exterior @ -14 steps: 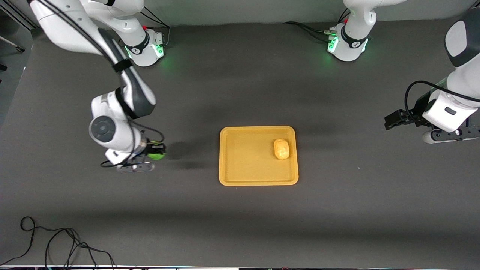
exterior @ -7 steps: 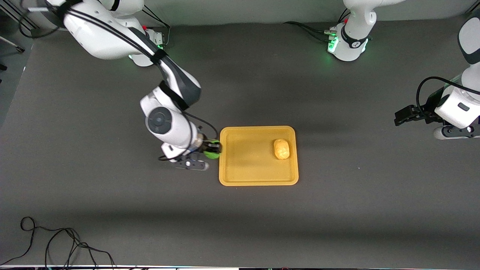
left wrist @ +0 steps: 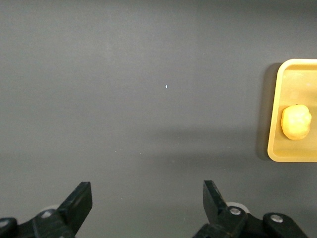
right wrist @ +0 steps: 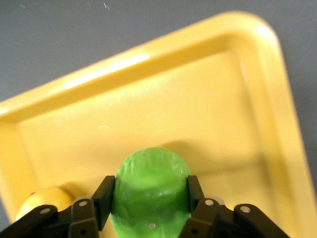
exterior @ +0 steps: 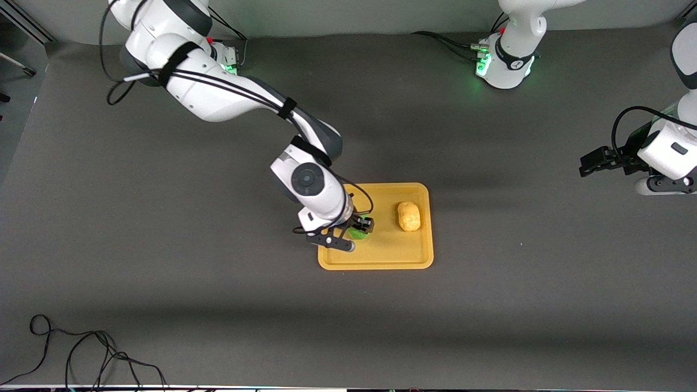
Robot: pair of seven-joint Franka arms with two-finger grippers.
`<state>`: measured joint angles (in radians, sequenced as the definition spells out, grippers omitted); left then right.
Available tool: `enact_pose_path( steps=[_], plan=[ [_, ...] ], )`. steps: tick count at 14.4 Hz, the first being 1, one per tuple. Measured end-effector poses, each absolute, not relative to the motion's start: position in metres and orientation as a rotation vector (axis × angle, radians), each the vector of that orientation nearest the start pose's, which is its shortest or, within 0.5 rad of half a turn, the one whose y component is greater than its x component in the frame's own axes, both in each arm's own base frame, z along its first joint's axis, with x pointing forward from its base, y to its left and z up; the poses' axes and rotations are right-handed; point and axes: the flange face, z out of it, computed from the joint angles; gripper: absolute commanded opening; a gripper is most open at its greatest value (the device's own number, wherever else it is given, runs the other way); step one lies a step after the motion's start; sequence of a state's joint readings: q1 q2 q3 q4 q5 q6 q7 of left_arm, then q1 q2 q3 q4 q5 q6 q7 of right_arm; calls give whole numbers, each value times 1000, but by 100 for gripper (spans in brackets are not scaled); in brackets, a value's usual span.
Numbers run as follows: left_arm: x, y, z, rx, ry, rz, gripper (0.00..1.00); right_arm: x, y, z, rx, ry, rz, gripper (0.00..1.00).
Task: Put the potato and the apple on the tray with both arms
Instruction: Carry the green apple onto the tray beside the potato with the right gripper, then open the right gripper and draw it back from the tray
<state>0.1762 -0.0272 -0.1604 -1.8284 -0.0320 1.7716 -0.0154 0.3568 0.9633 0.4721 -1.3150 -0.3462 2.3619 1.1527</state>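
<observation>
The right arm [exterior: 218, 98] reaches from its base down across the bench [exterior: 163, 272], elbow bent, wrist turned downward over the tray [exterior: 375, 260]. The right gripper [exterior: 356, 231] hangs over the part of the tray toward the right arm's end, its fingers [right wrist: 103, 197] pinching the apple [right wrist: 151, 191] on both sides; the apple sits just above the tray floor, and contact with it cannot be told. The potato [exterior: 408, 216] lies on the tray toward the left arm's end, near the rim, apart from the apple. The left arm [exterior: 672, 147] waits at its own end of the bench, well apart from the tray, forearm folded back. The left gripper [left wrist: 146, 208] hangs over bare bench, its fingers [left wrist: 79, 203] spread wide and holding nothing.
</observation>
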Motion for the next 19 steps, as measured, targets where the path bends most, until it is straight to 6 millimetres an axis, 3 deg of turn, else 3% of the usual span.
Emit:
enact_pose_path(
  steps=[2, 3, 6, 8, 11, 13, 17, 19],
  plan=[
    [550, 4, 536, -3166, -60, 15, 100, 580, 493, 210, -2888, 464, -39, 92],
    [548, 4, 536, -3165, -60, -1, 100, 582, 492, 211, -2887, 468, -41, 100],
    [544, 3, 531, -3161, -59, -33, 100, 583, 488, 211, -2921, 478, -12, 100],
    [538, 1, 528, -3157, -56, -40, 100, 585, 485, 224, -2945, 487, 36, 100],
    [533, -4, 525, -3154, -43, -53, 100, 595, 466, 293, -2965, 514, 90, 100],
    [533, -5, 523, -3153, -39, -63, 100, 601, 439, 342, -3022, 530, 89, 100],
    [533, -5, 520, -3153, -41, -61, 100, 602, 383, 431, -3154, 397, 30, 100],
    [534, -4, 518, -3154, -41, -67, 100, 606, 342, 463, -3203, 312, -25, 100]
  ],
)
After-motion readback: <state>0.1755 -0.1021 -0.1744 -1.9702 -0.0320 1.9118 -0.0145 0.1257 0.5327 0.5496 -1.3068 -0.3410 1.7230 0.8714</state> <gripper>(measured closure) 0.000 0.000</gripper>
